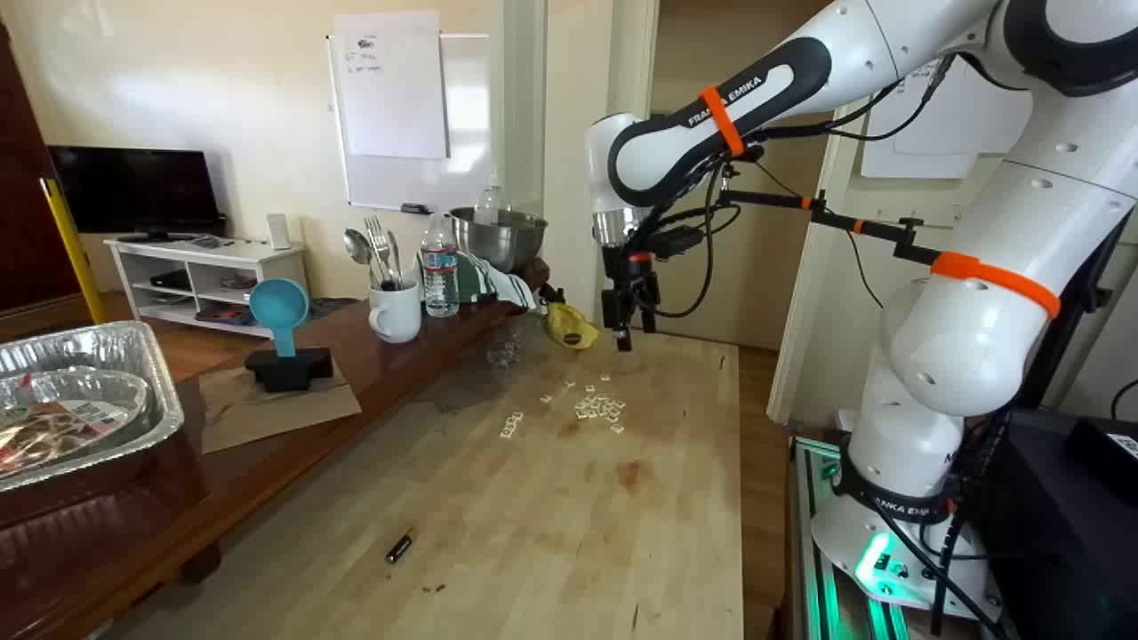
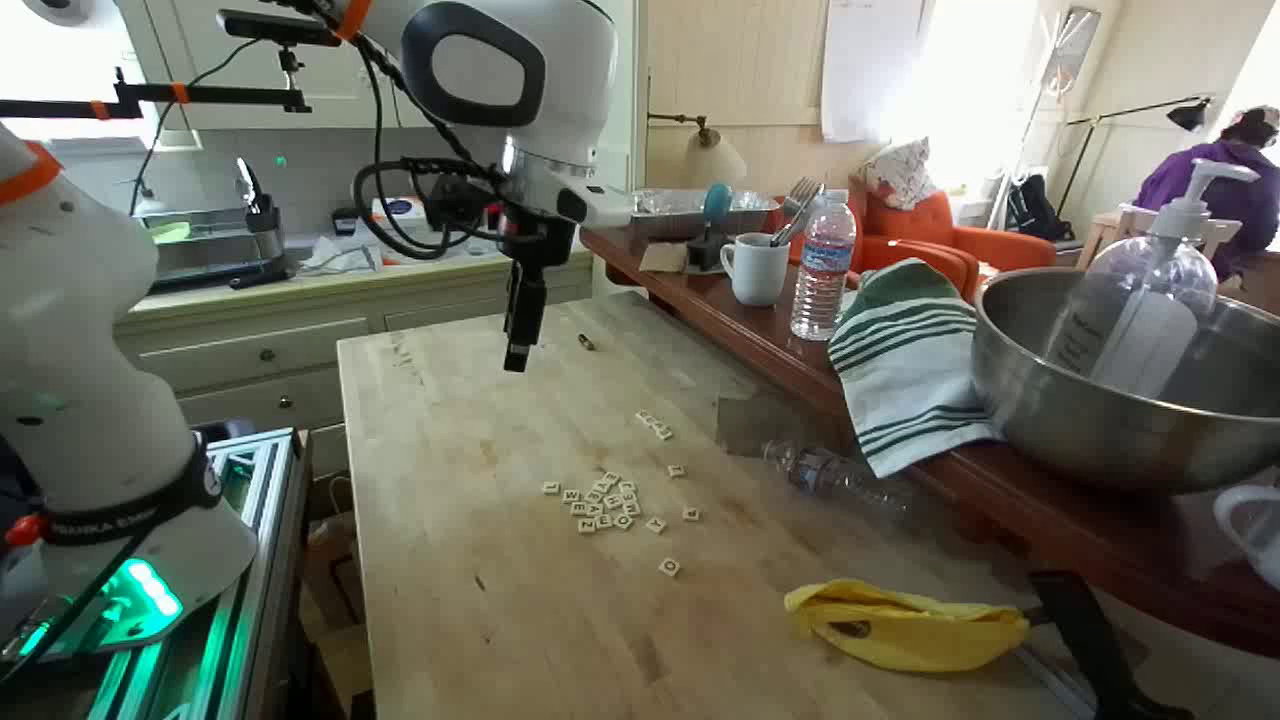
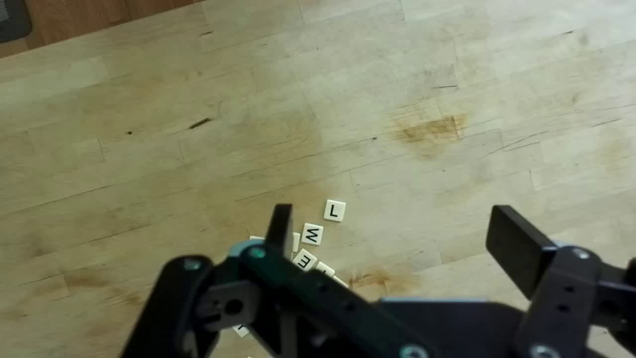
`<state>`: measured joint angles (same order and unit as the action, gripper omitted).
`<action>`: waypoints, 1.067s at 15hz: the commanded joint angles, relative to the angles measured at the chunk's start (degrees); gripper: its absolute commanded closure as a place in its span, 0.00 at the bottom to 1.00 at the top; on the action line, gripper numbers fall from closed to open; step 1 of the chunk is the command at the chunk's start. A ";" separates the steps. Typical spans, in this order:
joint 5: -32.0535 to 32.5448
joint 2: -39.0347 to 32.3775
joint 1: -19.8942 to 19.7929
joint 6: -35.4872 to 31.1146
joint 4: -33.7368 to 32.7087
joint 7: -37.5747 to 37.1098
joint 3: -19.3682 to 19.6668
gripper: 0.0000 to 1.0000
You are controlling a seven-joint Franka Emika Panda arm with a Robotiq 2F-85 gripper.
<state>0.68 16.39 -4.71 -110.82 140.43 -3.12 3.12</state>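
I hold my pincer (image 3: 390, 226), jaws spread wide, above a wooden table (image 3: 447, 59), letter tiles (image 2: 613, 502) strewn on it, an L tile (image 3: 334, 211) near a W tile (image 3: 312, 233)

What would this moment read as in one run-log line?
end effector: open, empty, above table; tiles: cluster, short row, strays; battery: lying on table

Smooth tiles (image 3: 312, 233); scratched wooden tabletop (image 1: 551, 533) (matt)
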 commanded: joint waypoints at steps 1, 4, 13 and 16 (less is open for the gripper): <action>0.04 -0.01 0.12 0.16 -0.11 -0.01 0.13 0.00; 0.04 -0.01 0.12 0.16 -0.11 -0.01 0.12 0.00; 3.52 -10.94 2.57 -18.93 -2.74 1.43 -2.85 0.00; 3.15 -16.16 3.26 -26.80 -4.01 4.47 -2.86 0.00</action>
<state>3.54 6.17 -2.11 -132.48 139.11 -1.53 0.00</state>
